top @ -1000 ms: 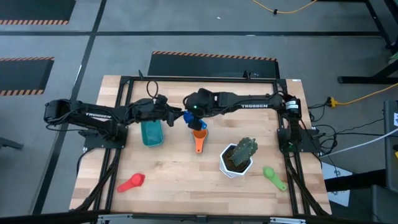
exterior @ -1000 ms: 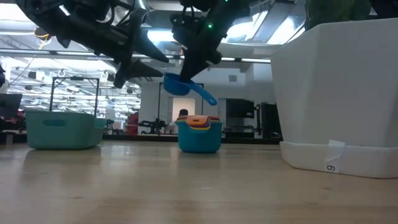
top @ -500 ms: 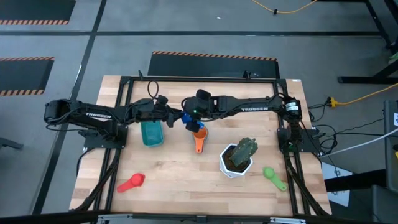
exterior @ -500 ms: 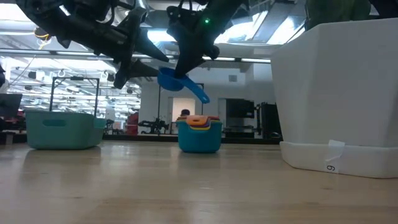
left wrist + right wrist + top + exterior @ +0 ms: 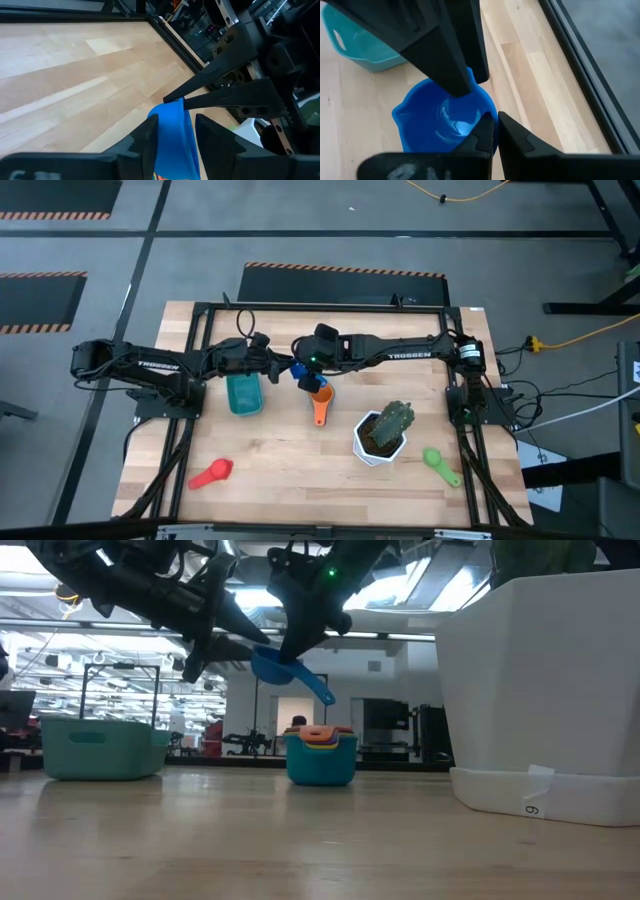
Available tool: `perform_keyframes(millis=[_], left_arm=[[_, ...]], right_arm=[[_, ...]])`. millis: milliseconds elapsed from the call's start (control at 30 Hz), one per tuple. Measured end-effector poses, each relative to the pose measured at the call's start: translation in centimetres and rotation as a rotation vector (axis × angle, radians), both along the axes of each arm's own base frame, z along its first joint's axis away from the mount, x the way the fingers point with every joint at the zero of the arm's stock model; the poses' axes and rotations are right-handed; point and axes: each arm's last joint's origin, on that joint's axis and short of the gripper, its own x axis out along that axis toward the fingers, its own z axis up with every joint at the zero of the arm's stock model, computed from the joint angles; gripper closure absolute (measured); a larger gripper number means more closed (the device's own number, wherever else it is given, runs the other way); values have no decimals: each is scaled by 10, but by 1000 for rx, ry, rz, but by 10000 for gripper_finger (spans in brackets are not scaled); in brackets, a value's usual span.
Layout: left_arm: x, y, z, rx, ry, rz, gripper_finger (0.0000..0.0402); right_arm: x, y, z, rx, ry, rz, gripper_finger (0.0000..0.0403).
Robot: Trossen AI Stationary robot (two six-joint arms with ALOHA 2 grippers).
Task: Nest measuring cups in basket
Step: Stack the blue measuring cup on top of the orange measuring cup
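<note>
A blue measuring cup (image 5: pixel 278 668) hangs in the air between both grippers, above the table's middle. My right gripper (image 5: pixel 496 122) is shut on its rim. My left gripper (image 5: pixel 177 130) reaches in level from the table's left and is open. Its two fingers stand on either side of the cup's opposite wall (image 5: pixel 470 77). The teal basket (image 5: pixel 244 393) sits below the left gripper. A stack of nested cups (image 5: pixel 320 755), teal outside with orange and yellow inside, rests on its base near the middle. A red cup (image 5: pixel 212 473) and a green cup (image 5: pixel 440 465) lie nearer the front edge. My right gripper pinches the blue cup's rim wall (image 5: pixel 490 116), one finger inside the bowl and one outside. It comes from above, slanting toward the table's left. The cup is lifted clear and tilted, its handle (image 5: pixel 318 690) pointing down. My left gripper: whether its fingers touch the cup's wall, I cannot tell.
A white hexagonal pot with a green plant (image 5: pixel 383 432) stands right of the middle and looms large in the low view. Bare wood lies along the front between the red and green cups. The black frame rails (image 5: pixel 190 410) run along both sides of the table.
My right gripper carried the blue cup a little toward the table's left, in between the left gripper's fingers, and slightly up. It then held still. The left arm stayed where it was.
</note>
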Motion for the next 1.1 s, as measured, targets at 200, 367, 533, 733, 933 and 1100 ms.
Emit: perform_keyframes(millis=[200, 367, 533, 733, 933, 1100], left_arm=[[0, 0, 0, 4, 1, 0, 318], [0, 0, 0, 5, -4, 1, 358], [0, 0, 1, 3, -5, 0, 393], [0, 0, 1, 4, -5, 0, 389], [0, 0, 0, 4, -4, 0, 397], [0, 0, 0, 4, -4, -2, 397]], right_arm=[[0, 0, 0, 1, -2, 0, 386], [0, 0, 0, 1, -1, 0, 386], [0, 0, -1, 0, 2, 0, 386], [0, 0, -1, 0, 2, -1, 386], [0, 0, -1, -1, 2, -1, 380], [0, 0, -1, -1, 1, 0, 369]])
